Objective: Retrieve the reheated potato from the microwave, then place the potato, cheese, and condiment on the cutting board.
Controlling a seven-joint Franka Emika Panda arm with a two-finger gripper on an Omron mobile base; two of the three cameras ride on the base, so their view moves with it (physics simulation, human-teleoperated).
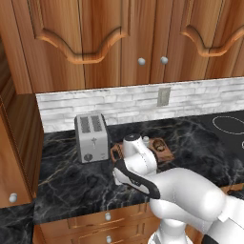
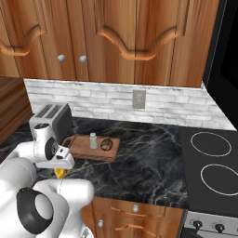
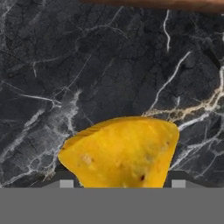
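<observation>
My gripper [image 3: 122, 183] points straight down at the black marble counter [image 3: 87, 65], and the cheese [image 3: 122, 153] sits directly between its 2 dark fingertips [image 3: 65, 183]. The tips flank the wedge on either side, 1 at each of its lower corners in the hand view. I cannot tell whether the pads are already pressing on it or standing just apart from it; the contact points are hidden by the wedge itself.

The relation that matters: the cheese lies dead ahead of the hand, along the gripper's own axis, not off to either side. Its long axis runs across the hand view, from fingertip to fingertip, so the fingers span its length, not its narrower way. I judge that a grip here needs the fingers to come in evenly, or the wedge may pivot.

The cheese is bright yellow-orange, blunt-cornered, with a few small dark and pale specks on its upper face. From the right base view, a sliver of it shows just beneath the hand.

Beyond the hand, past the far edge of the hand view, lies the cutting board [image 2: 88, 148], reddish-brown, near but not touching the cheese. On it rest the potato [image 2: 106, 144], a mottled brown lump, and just beside that a small pale condiment shaker [image 2: 93, 140]. Farther out stands a silver toaster [image 1: 92, 137], against the white brick backsplash [image 1: 133, 102].
</observation>
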